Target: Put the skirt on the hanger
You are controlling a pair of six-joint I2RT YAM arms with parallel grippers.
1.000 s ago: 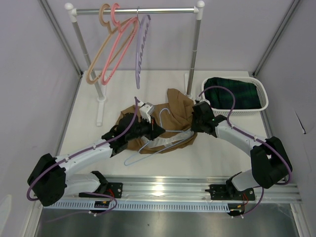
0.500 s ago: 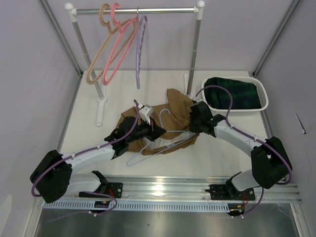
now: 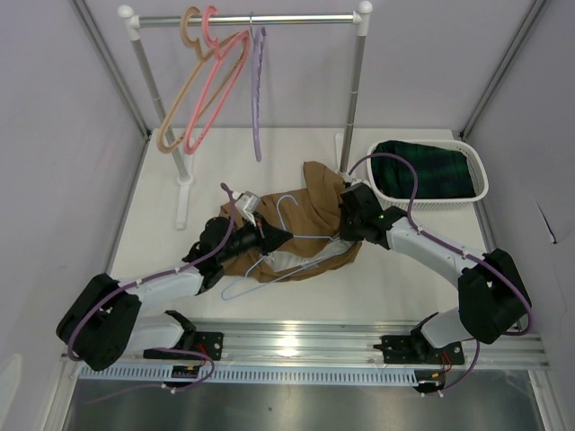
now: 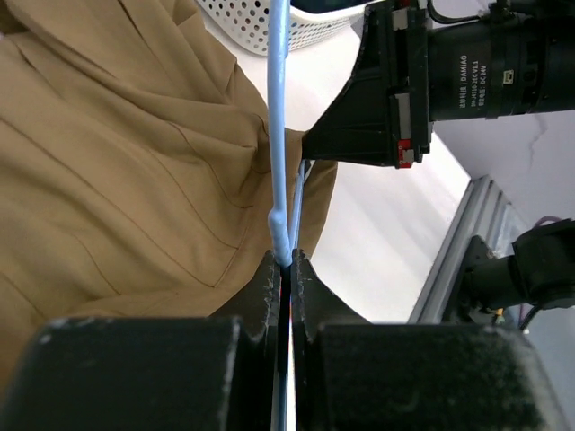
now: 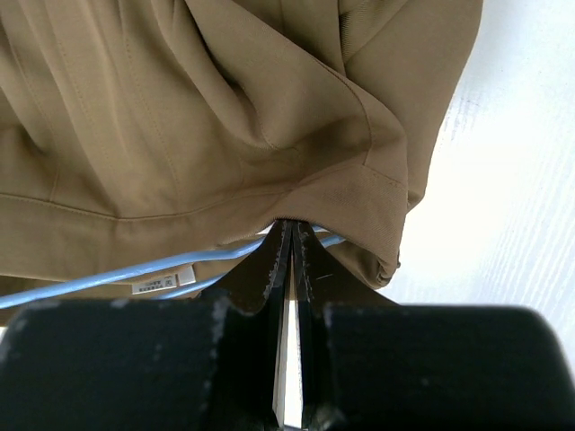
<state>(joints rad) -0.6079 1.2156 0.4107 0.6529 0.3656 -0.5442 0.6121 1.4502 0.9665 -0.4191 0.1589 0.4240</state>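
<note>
The left gripper [image 4: 284,262] is clamped with no gap between its jaws on the thin blue wire of the hanger [image 4: 278,117], which runs straight up the left wrist view from the fingertips. The right gripper [image 5: 292,232] is pinched on a folded hem of the skirt [image 5: 180,117]. A strand of the hanger crosses just left of its fingers, beside a small white label [image 5: 163,284].

From overhead both grippers meet at the centre of the frame. The skirt lies crumpled on the white table [image 3: 404,278] between them, with most of the hanger on top of it, hook pointing up the frame. The cloth goes over the hanger's right end.

Right of centre sits a white basket [image 3: 481,187] holding a dark green plaid cloth [image 3: 422,171]. Along the top, a rail [image 3: 296,19] carries a tan hanger [image 3: 178,106], a pink hanger [image 3: 216,92] and a lavender hanger [image 3: 257,99].

Both arms reach low and inward from the bottom corners, elbows bent outward.
</note>
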